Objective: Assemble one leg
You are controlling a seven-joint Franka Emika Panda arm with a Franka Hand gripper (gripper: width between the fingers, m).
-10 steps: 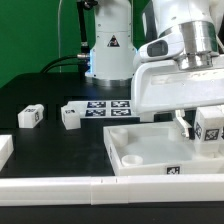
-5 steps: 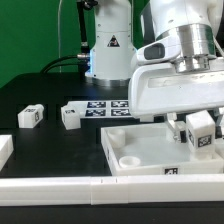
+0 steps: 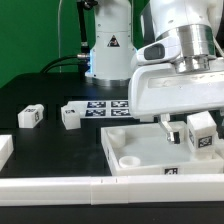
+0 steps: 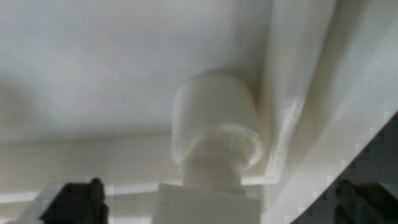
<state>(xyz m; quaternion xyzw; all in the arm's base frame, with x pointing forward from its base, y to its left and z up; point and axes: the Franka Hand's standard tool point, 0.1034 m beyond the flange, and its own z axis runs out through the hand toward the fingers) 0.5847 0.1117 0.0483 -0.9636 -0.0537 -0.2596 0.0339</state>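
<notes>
The leg (image 3: 203, 127) has shifted a little toward 9 o'clock and tilted (now at 3 o'clock in the exterior view), over the tray (image 3: 111, 146) corner. The gripper (image 3: 190, 137) straddles it, open. Probably the leg has just been released.

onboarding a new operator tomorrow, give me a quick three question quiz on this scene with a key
1. Besides the leg at the gripper, how many legs lie on the table?
2. Where is the leg at the gripper? A) at the tray's side on the exterior view's right; B) on the marker board; C) beside the other legs.
3. True or false: the marker board lies inside the tray.

Key
1. Two.
2. A.
3. False: the marker board lies on the table, outside the tray.
</notes>
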